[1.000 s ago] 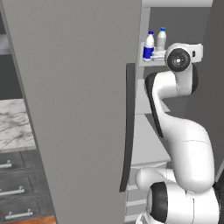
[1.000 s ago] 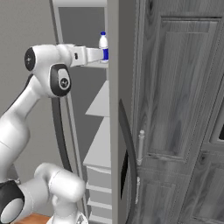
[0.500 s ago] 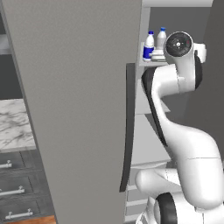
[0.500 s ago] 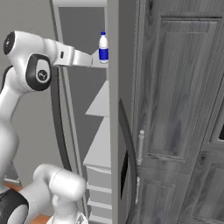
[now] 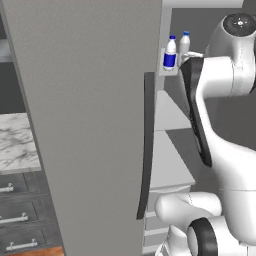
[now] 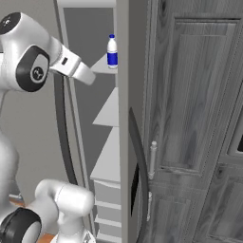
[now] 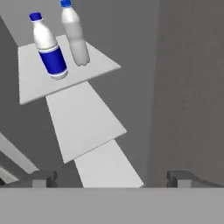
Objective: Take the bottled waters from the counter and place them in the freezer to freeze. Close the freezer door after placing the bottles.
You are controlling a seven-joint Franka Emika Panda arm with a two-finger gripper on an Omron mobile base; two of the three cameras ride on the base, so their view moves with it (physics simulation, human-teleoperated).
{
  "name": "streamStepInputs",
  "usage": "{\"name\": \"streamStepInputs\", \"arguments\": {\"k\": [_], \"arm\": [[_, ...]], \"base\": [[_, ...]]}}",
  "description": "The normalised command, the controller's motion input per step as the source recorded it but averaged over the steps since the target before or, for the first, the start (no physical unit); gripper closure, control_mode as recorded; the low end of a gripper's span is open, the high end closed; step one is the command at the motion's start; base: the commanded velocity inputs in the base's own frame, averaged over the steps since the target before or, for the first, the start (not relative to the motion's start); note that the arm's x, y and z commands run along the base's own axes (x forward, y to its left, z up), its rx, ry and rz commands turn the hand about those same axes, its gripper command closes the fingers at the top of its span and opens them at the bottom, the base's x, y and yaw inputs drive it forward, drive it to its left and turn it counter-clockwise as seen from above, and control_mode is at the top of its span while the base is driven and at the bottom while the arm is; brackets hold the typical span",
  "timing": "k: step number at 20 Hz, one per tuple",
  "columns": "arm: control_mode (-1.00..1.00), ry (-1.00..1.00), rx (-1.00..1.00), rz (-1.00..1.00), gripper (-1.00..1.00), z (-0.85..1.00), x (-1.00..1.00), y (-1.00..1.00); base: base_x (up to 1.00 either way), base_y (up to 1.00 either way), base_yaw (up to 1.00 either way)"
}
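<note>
Left base view: the freezer door [image 5: 90, 125] stands open, its flat grey panel and dark bar handle [image 5: 146, 145] filling the foreground. Beyond its edge, the labelled bottle [image 5: 170, 53] and the plain bottle [image 5: 184, 45] stand upright, just beside each other, on the top shelf [image 5: 167, 71] of the freezer. A strip of the marble bench [image 5: 17, 142] shows at far left. Compared with a second ago, the arm has drawn back from the shelf toward the base.

Right base view: the labelled bottle [image 6: 112, 51] stands free on the top shelf, the arm's forearm now well clear of it, where earlier it reached right up to the bottle.

Hand view: both bottles [image 7: 49, 46] [image 7: 74, 33] sit apart from the gripper [image 7: 111, 178], whose jaws are released and carry nothing; lower shelves [image 7: 85, 120] descend below.

Judgement: both bottles appear placed; only closing the door seems to remain.
</note>
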Motion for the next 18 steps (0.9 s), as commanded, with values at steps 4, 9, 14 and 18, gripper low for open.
{"name": "streamStepInputs", "arguments": {"k": [4, 9, 14, 18], "arm": [[-1.0, 0.06, 0.25, 0.0, -1.0, -0.21, -0.57, 0.3], [-1.0, 0.0, 0.18, 0.03, -1.0, -0.61, -0.45, 0.15], [-1.0, 0.01, -0.01, 0.02, -1.0, -0.53, -0.17, 0.07], [-1.0, 0.09, -0.1, 0.0, -1.0, -0.49, -0.04, 0.0]], "base": [[0.0, 0.0, 0.0], [0.0, 0.0, 0.0], [0.0, 0.0, 0.0], [0.0, 0.0, 0.0]]}}
